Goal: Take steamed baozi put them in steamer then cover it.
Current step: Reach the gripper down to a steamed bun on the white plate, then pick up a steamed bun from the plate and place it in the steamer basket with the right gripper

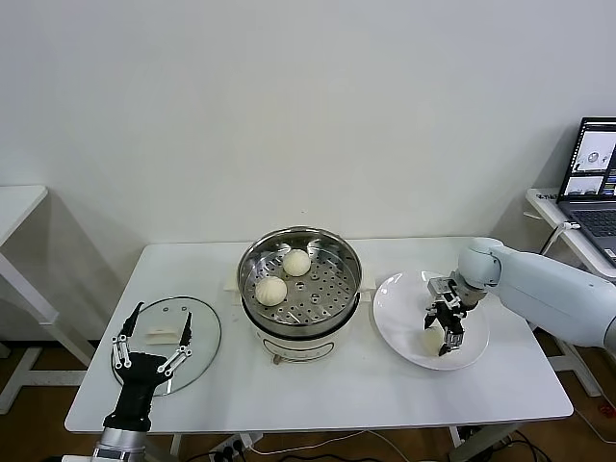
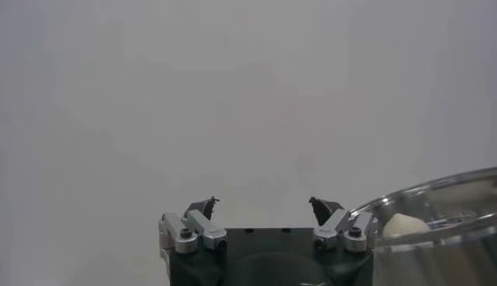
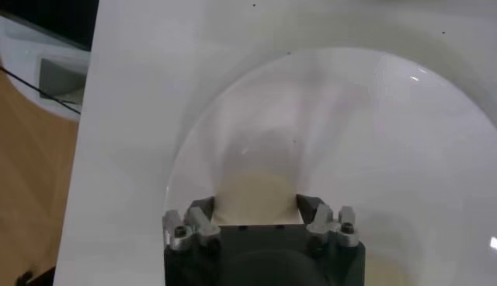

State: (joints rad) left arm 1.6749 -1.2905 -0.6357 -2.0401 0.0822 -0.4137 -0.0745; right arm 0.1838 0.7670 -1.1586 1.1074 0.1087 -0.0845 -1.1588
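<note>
The steamer (image 1: 252, 258) stands mid-table, uncovered, with two steamed baozi (image 1: 296, 262) (image 1: 270, 291) on its perforated tray. Another baozi (image 1: 429, 340) lies on the white plate (image 1: 399, 298) to the right. My right gripper (image 1: 438, 344) reaches down onto the plate, its fingers open on both sides of that bun (image 3: 256, 193). The glass cover (image 1: 200, 337) lies flat at the table's left. My left gripper (image 1: 163, 311) hovers over it, open and holding nothing (image 2: 262, 202). In the left wrist view the steamer (image 2: 458, 256) and a bun (image 2: 404, 225) show at the edge.
The white table (image 1: 337, 395) carries everything. A laptop (image 1: 595, 173) sits on a side table at the far right. Another white table (image 1: 14, 207) stands at the far left. A wall is close behind.
</note>
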